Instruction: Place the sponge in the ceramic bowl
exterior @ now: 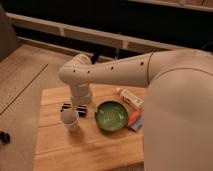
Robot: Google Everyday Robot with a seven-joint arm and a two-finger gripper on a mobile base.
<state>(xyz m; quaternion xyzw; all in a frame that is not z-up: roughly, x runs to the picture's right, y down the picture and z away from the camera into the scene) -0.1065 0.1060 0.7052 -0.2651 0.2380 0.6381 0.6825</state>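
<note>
Sponge (138, 125) lies on the tabletop (90, 146) just right of the bowl (111, 116) — gripper (74, 108) hangs by the cup (70, 120), fingers (66, 106) spread, empty. Reaching step, likely — cross the bowl, pinch the sponge.

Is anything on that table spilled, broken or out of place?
Nothing looks spilled or damaged. The ceramic bowl sits upright and empty mid-table. The sponge lies just right of it, beside an orange object, partly hidden by the arm. The gripper is by the white cup, left of the bowl.
</note>
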